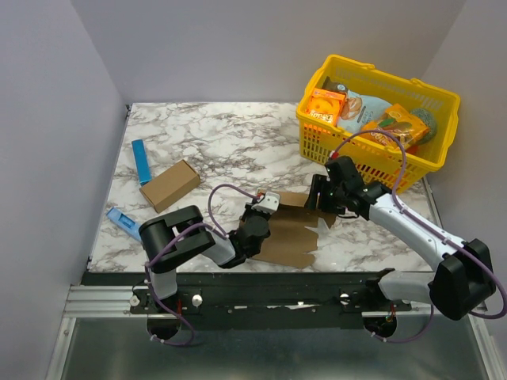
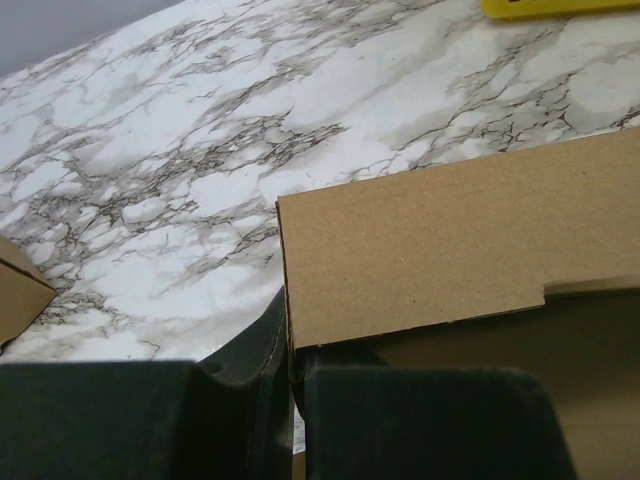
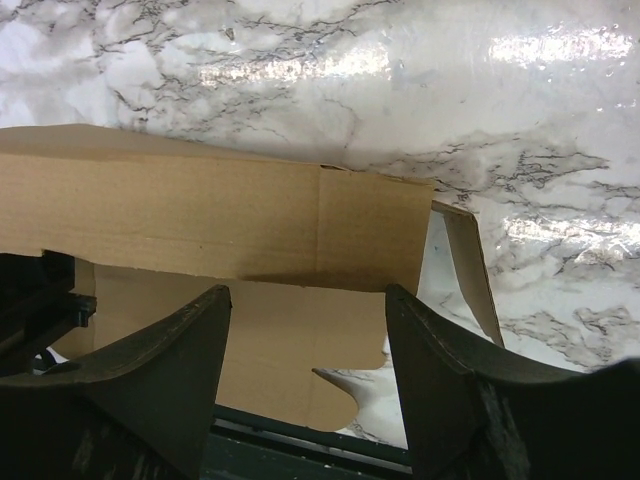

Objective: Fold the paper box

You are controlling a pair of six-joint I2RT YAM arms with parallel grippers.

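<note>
Here the paper box (image 1: 289,233) lies as a die-cut cardboard sheet on the marble table (image 1: 222,142), just in front of the yellow basket (image 1: 317,141) and a little to its left. We have the left gripper (image 2: 290,365) pinched tight on the corner of one long panel, on the side away from the basket. This stands the panel up along its crease as a wall. We hold the right gripper (image 3: 308,300) on the basket side of the sheet, its fingers (image 3: 170,370) spread apart and touching nothing, facing that raised panel. We judge it is lined up to steady the panel's other end.
</note>
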